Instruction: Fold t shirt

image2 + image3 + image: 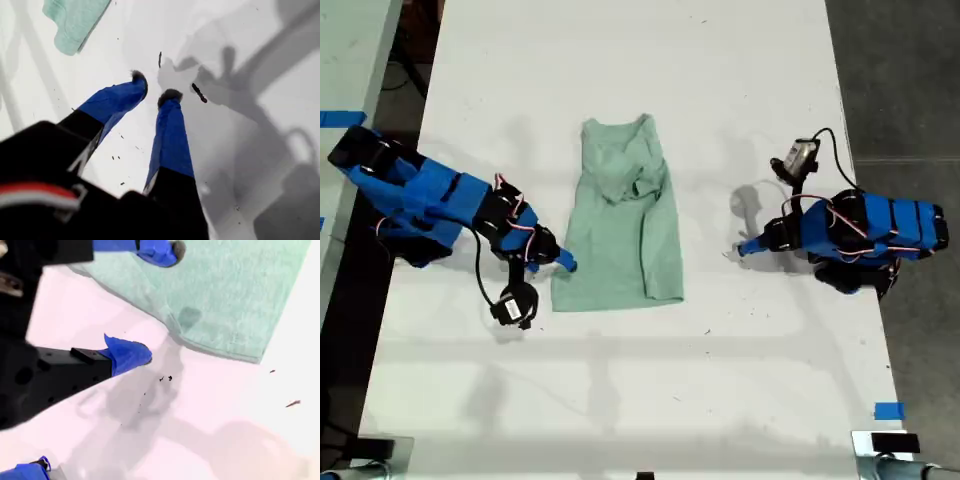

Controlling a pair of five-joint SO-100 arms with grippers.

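One t shirt point(620, 220), two arms, one white tabletop point(770, 380).

My first gripper point(152, 87) shows its fingers point(170, 135) slightly apart, a narrow gap between the dark tips, nothing held. Below them lies bare tabletop with shadows and dark specks. A corner of the mint-green t shirt sits well apart from these fingers at the far edge of that wrist view. In the exterior view this gripper point(745, 246) is on the arm at the exterior view's right, its tips aimed toward the garment with open tabletop between.

My second gripper point(152, 302) has its fingers point(127, 354) wide apart and empty. One fingertip is over the cloth; the other is over bare tabletop just beside the hem. Whether the upper tip touches the fabric cannot be told. The exterior view places this gripper point(558, 262) on the arm at its left, at the garment's near corner.

Only the exterior view shows the whole t shirt: a wrinkled oblong lying near the tabletop's centre, neckline at the far end, fabric bunched below the neckline, hem at the near end. Blue tape pieces point(888, 411) mark the tabletop's edges.
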